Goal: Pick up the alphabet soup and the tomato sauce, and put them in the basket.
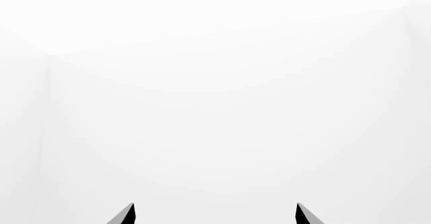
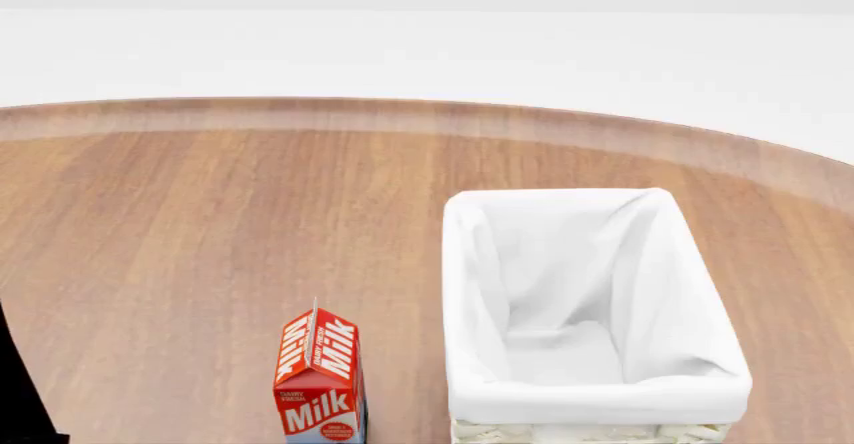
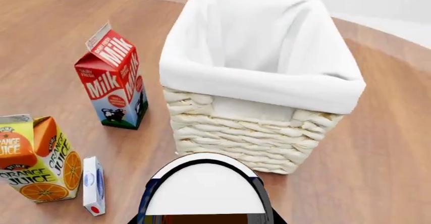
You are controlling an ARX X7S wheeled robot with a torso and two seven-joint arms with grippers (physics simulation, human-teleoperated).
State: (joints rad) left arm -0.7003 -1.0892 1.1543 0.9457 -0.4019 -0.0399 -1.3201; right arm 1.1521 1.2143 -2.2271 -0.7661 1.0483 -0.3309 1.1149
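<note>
Alphabet soup [image 3: 205, 188] right below the right wrist, gripped between the right gripper's fingers, basket [image 3: 235, 133] just ahead, tomato sauce nowhere in sight, left gripper [image 1: 215, 216] spread and empty; could clip the near rim and topple if carried in too low.

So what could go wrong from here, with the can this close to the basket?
The alphabet soup appears lower than the basket rim in the right wrist view, so moving forward without lifting may hit the wicker wall. The milk carton stands close beside the basket and could be knocked over.
</note>
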